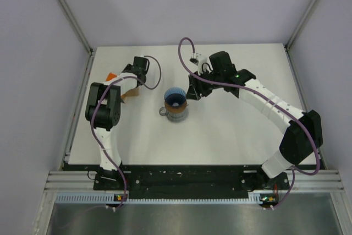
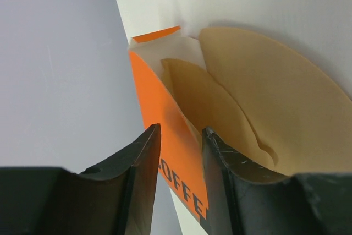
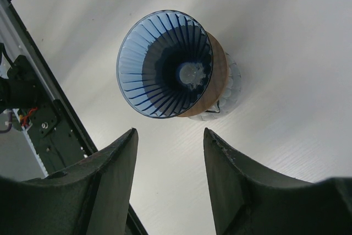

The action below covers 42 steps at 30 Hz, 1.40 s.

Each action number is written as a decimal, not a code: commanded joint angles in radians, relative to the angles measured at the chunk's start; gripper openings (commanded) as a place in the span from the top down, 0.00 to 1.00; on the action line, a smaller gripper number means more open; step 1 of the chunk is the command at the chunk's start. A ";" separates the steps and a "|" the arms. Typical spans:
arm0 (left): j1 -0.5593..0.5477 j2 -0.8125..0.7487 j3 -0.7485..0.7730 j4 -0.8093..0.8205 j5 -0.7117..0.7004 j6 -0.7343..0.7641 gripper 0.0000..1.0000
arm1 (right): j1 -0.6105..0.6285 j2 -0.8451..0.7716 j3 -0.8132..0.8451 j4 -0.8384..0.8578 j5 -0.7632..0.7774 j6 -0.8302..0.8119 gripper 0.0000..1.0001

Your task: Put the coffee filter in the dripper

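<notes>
The dripper (image 3: 157,64), a glossy blue cone with a finely ribbed inside, is seated in a brown ring (image 3: 218,75) on a faceted grey mug (image 3: 232,89) at the centre of the matte white counter (image 1: 231,136), which is enclosed by pale lavender walls (image 1: 165,4). The right fingers (image 3: 110,185), black and wedge-shaped, are spread and empty just beside it. At upper left, the left fingers (image 2: 144,180) are held slightly apart astride the wall of an orange packet (image 2: 157,97) of fan-shaped tan papers (image 2: 264,97); contact cannot be told.
</notes>
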 commanded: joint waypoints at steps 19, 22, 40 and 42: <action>0.041 -0.414 -0.033 -0.197 0.598 -0.252 1.00 | 0.037 -0.076 0.109 0.015 -0.007 0.000 0.49; 0.041 -0.504 -0.053 -0.219 0.720 -0.281 1.00 | 0.044 -0.055 0.191 0.038 -0.033 0.026 0.50; 0.016 -0.600 0.014 -0.432 1.177 -0.241 1.00 | 0.103 0.215 0.335 0.439 -0.418 -0.305 0.51; 0.014 -0.608 0.010 -0.440 1.176 -0.223 1.00 | 0.103 0.250 0.356 0.450 -0.432 -0.321 0.51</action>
